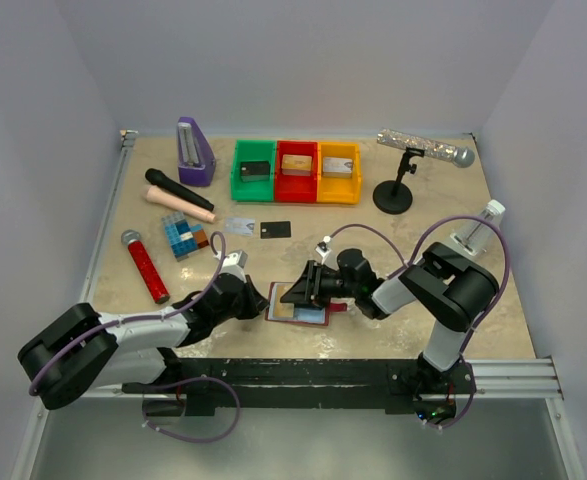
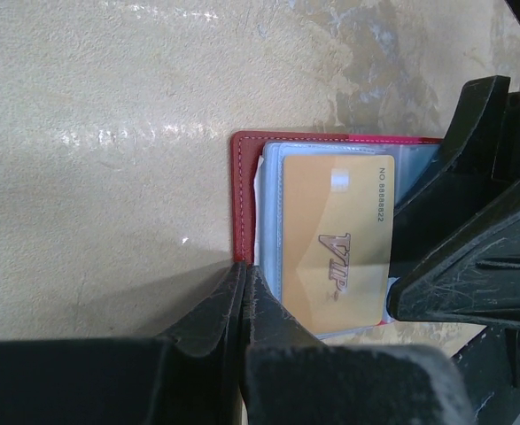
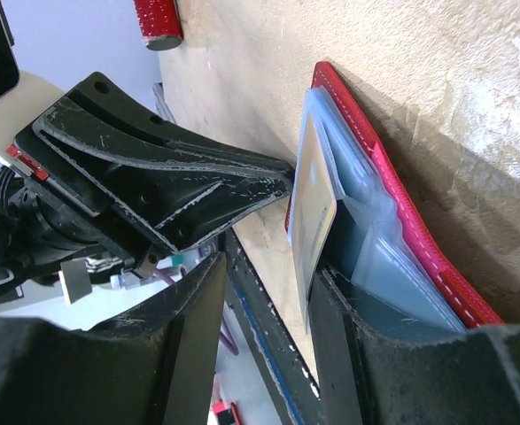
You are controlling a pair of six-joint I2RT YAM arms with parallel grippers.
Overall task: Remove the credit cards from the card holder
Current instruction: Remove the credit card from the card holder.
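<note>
The dark red card holder (image 1: pixel 299 312) lies open on the table between the arms, pale blue sleeves up. My left gripper (image 1: pixel 260 298) is shut on its left red edge (image 2: pixel 242 195); the pinch shows in the left wrist view (image 2: pixel 244 270). A gold-tan VIP credit card (image 2: pixel 335 239) sits in the top sleeve. My right gripper (image 1: pixel 310 285) is open over the holder. In the right wrist view (image 3: pixel 270 270) the gold card's edge (image 3: pixel 317 212) stands between the fingers, against the right one. A silvery card (image 1: pixel 238 225) and a black card (image 1: pixel 275 229) lie on the table.
Green (image 1: pixel 235 172), red (image 1: pixel 295 196) and yellow (image 1: pixel 338 198) trays stand at the back. A purple metronome (image 1: pixel 194 152), black microphone (image 1: pixel 178 190), red microphone (image 1: pixel 148 268) and tiled block (image 1: pixel 184 236) lie left. A microphone stand (image 1: pixel 395 190) is back right.
</note>
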